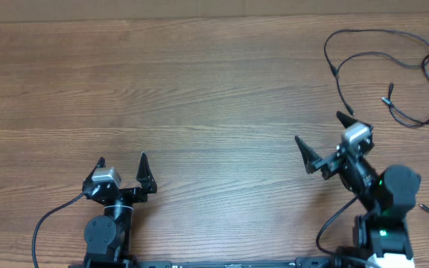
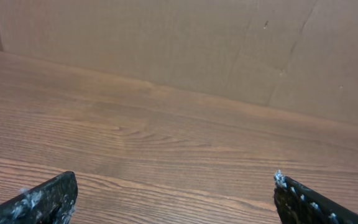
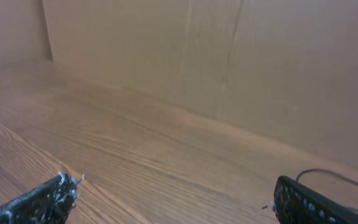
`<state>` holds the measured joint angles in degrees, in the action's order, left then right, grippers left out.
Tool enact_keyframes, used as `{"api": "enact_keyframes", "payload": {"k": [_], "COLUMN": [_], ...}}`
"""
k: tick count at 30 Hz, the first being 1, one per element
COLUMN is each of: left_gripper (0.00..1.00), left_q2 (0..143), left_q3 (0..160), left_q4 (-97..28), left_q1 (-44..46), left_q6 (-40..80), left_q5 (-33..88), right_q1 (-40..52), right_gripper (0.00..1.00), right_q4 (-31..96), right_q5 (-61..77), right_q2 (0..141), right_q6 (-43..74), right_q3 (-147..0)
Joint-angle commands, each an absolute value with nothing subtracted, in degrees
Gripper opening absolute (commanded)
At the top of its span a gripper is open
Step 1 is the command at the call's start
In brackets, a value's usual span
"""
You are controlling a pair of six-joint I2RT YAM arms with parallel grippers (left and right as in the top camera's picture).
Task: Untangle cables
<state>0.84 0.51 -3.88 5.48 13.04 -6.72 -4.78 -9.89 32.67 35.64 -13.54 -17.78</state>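
Two-finger left gripper [image 1: 122,158]: fingers spread wide, empty, over the near table [image 1: 199,97] edge.
Right gripper [image 1: 319,128]: fingers likewise apart, empty, just short of the cables [image 1: 388,95].
Cables: far right corner of the table, seemingly loose loops, untouched.

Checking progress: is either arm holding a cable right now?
No, both sets of jaws stand wide open and empty; the cables lie loose on the table.

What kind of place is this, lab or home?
Probably a robotics lab bench: wood-grain table, plain cardboard-like backdrop, and arm-mounted left gripper and right gripper at the near edge, loose cables laid out.
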Motion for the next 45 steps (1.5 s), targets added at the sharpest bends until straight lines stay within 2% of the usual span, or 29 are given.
{"api": "enact_keyframes", "payload": {"k": [1,11,20,28,36,45], "left_gripper": [0.99,1.0,1.0,1.0,1.0,0.99], "left_q2": [0.3,0.3,0.3,0.3,0.3,0.3], "left_q3": [0.3,0.3,0.3,0.3,0.3,0.3], "left_q4": [-3.8,-3.8,-3.8,-3.8,-3.8,-3.8], "left_q1": [5.0,5.0,5.0,5.0,5.0,5.0], "left_q6": [11.6,11.6,11.6,11.6,11.6,11.6], "left_q5": [-7.5,-7.5,-7.5,-7.5,-7.5,-7.5], "right_q1": [-4.6,-4.6,-4.6,-4.6,-4.6,-4.6], "right_gripper": [1.0,1.0,1.0,1.0,1.0,1.0], "right_q4": [-13.8,-22.9,-13.2,3.6,2.9,3.1], "right_q5": [32.7,32.7,32.9,30.9,30.7,30.5], "right_q2": [32.4,23.1,18.2,10.9,-0.1,0.2], "right_q6": [-13.5,-13.5,-13.3,-13.1,-13.1,-13.3], "right_q3": [-13.5,-1.0,-0.4,-0.4,-0.4,-0.4]}}
